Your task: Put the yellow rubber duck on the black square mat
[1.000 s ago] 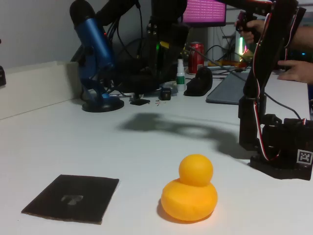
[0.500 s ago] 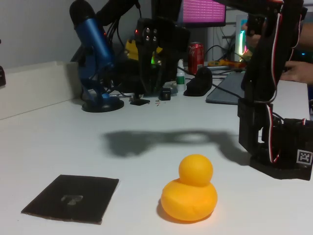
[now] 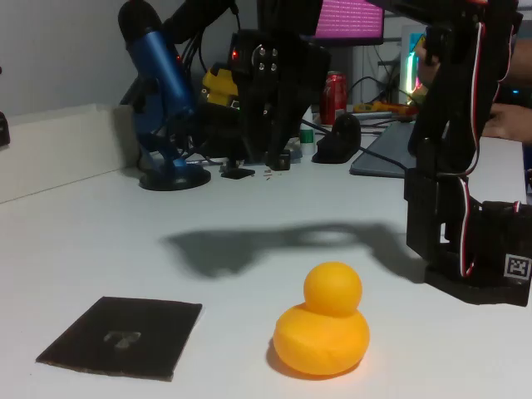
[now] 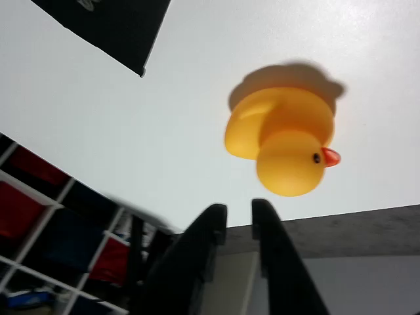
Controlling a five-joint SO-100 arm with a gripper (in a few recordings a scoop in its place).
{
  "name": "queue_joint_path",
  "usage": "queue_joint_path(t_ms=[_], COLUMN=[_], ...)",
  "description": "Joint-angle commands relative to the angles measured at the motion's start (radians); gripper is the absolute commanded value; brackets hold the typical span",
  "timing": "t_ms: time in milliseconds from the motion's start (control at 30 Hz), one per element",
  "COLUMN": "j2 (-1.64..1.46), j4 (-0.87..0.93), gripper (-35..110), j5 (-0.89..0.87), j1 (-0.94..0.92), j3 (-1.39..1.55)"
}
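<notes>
A white table (image 3: 100, 241) holds a yellow rubber duck (image 3: 322, 332) sitting upright near the front edge in the fixed view, with its round head on top of a plump body. To its left in that view, apart from it with bare table between them, lies the black square mat (image 3: 123, 337), flat, with a faint pale mark at its centre. Nothing rests on the mat. The black robot arm (image 3: 445, 158) stands on its base at the right of the fixed view, and its upper part reaches across toward the cluttered back of the table, where the gripper's dark body blends into other dark equipment and its fingers cannot be picked out. In the wrist view the gripper (image 4: 237, 213) appears at the bottom of the picture, its two dark fingers nearly together with only a thin slit between them and nothing held. The duck (image 4: 282, 141) is seen beyond the fingertips, its orange beak and black eye pointing right, clear of the fingers, and a corner of the mat (image 4: 118, 26) shows at the top left. This looks like the approach step, with the duck not yet grasped. The next move probably calls for spreading the fingers, lowering around the duck's body, closing, then carrying it over to the mat.
</notes>
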State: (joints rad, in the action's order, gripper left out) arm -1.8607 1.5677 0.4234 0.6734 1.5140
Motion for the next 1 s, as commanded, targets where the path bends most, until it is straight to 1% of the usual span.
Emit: queue_joint_path(t_ms=[0, 100, 233, 667, 767, 967], j2=[-0.029, -0.040, -0.043, -0.043, -0.043, -0.034], j4=[0.015, 0.015, 0.015, 0.015, 0.015, 0.015], gripper=[4, 4, 4, 5, 11, 36], j5=[0.017, 0.017, 0.017, 0.017, 0.018, 0.017], j1=[0.054, 0.140, 0.235, 0.249, 0.250, 0.245], j3=[0.054, 0.127, 0.147, 0.150, 0.152, 0.153])
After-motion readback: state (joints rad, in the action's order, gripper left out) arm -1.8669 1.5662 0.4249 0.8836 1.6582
